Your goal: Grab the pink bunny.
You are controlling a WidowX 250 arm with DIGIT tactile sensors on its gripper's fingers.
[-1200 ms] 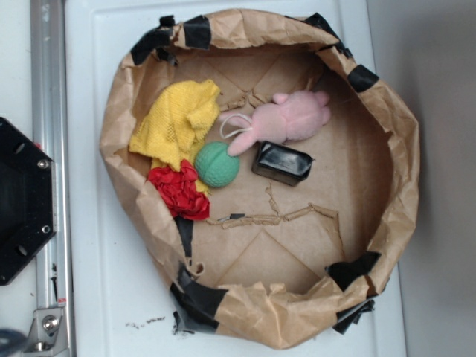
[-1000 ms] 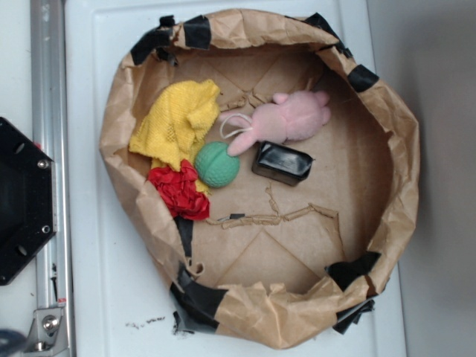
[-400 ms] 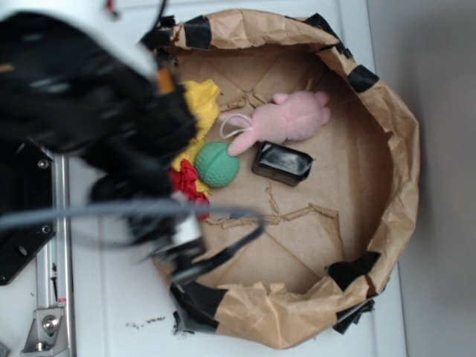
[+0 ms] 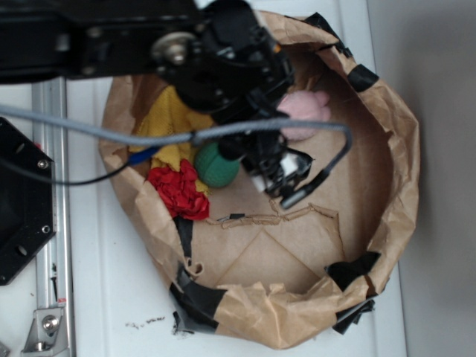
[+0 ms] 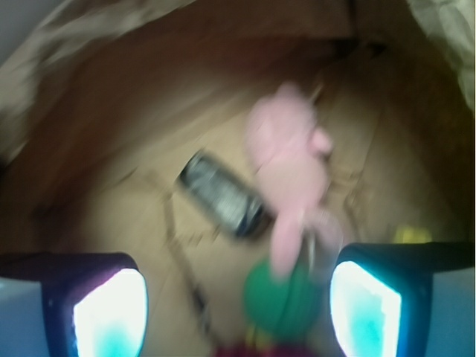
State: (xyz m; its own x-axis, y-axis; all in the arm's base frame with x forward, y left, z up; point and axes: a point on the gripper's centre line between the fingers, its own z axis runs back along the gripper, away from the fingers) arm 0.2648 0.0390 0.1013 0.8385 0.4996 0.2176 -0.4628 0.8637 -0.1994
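Note:
The pink bunny [image 4: 306, 110] lies in the far right part of the brown paper basin [image 4: 401, 156], and my arm covers most of it. In the blurred wrist view the bunny [image 5: 286, 156] stretches ahead, its ears toward the green ball [image 5: 286, 297]. My gripper [image 4: 281, 181] hangs over the basin floor beside the ball [image 4: 216, 168], short of the bunny. In the wrist view the gripper [image 5: 238, 312] is open and empty, with its pads [image 5: 111, 312] set wide apart.
A black box [image 5: 223, 195] lies beside the bunny, and is partly hidden under the gripper in the exterior view [image 4: 299, 159]. A red cloth wad [image 4: 178, 192] and a yellow cloth [image 4: 167, 123] lie at the basin's left. A black mount [image 4: 22, 201] stands outside on the left.
The arm came into view from the left and swung over the basin. It now covers part of the yellow cloth and most of the bunny. The objects have not moved.

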